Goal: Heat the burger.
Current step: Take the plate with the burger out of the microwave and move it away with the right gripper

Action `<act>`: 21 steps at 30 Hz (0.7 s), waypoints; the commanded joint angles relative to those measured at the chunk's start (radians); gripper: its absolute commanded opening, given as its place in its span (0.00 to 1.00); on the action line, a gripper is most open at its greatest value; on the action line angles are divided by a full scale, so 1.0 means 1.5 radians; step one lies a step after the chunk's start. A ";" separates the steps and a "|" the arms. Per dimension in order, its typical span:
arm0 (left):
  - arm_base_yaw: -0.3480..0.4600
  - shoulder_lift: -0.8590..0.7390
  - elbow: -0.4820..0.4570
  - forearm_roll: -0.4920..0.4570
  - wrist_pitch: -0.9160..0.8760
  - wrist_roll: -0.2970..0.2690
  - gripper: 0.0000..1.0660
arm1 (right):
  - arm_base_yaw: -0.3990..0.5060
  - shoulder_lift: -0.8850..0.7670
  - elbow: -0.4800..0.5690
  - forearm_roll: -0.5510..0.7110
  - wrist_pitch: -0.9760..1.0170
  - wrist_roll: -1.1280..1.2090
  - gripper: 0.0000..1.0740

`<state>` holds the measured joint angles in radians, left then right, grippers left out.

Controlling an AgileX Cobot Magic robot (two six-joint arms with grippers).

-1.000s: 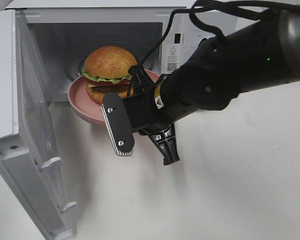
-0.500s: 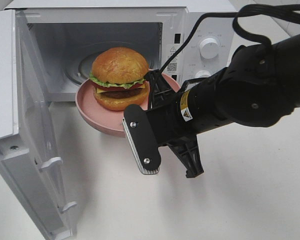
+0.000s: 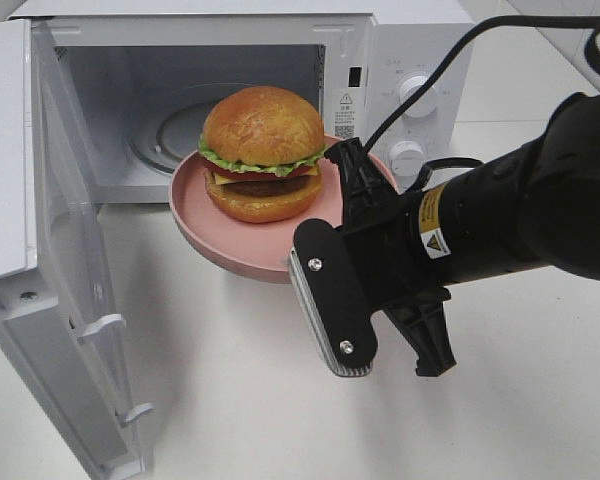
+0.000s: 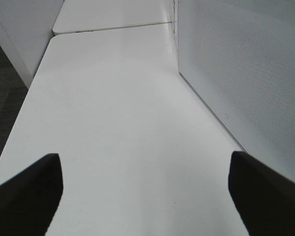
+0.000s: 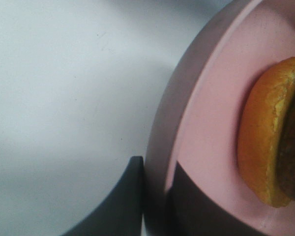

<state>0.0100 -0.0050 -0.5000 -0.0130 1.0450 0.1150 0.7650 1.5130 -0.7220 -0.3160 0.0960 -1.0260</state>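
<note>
Right now the nearest thing to me is the right arm (image 3: 500,225), a thick black limb reaching in from the right across the white bench (image 3: 280,400). The right gripper (image 5: 155,196) has its fingers (image 5: 123,206) closed on the rim of the pink plate (image 3: 220,235), one finger under the rim and one on top, as the right wrist view shows close up. The plate hangs in the air above the bench, just in front of the microwave's mouth, with nothing beneath it but bare bench top.

On the plate sits the burger (image 3: 263,153), upright, roughly in the middle, with its golden bun on top, green lettuce sticking out and the dark filling below. It is outside the oven, its far side level with the opening.

To the left the microwave door (image 3: 50,260) stands swung wide open toward me, well clear of the plate. Behind the burger is the white microwave (image 3: 220,60), its cavity showing the round glass turntable (image 3: 170,135). On the panel to the right are two white knobs (image 3: 418,95), with a black cable (image 3: 450,60) running across in front of them.

Off on the left, the left gripper (image 4: 145,191) hangs over empty bench beside the microwave's perforated side wall (image 4: 246,73), its fingers (image 4: 27,191) spread wide and holding nothing.
</note>
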 commanded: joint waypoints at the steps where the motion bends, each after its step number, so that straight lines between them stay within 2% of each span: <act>1: 0.002 -0.014 0.003 0.001 -0.005 -0.005 0.79 | -0.001 -0.043 0.015 -0.013 -0.043 -0.003 0.00; 15: 0.002 -0.014 0.003 0.001 -0.005 -0.005 0.79 | -0.001 -0.173 0.101 -0.014 0.013 -0.001 0.00; 21: 0.002 -0.014 0.003 0.001 -0.005 -0.005 0.79 | -0.001 -0.250 0.131 -0.046 0.069 0.040 0.00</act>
<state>0.0100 -0.0050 -0.5000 -0.0130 1.0450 0.1150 0.7650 1.1630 -0.5190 -0.3550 0.2420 -0.9810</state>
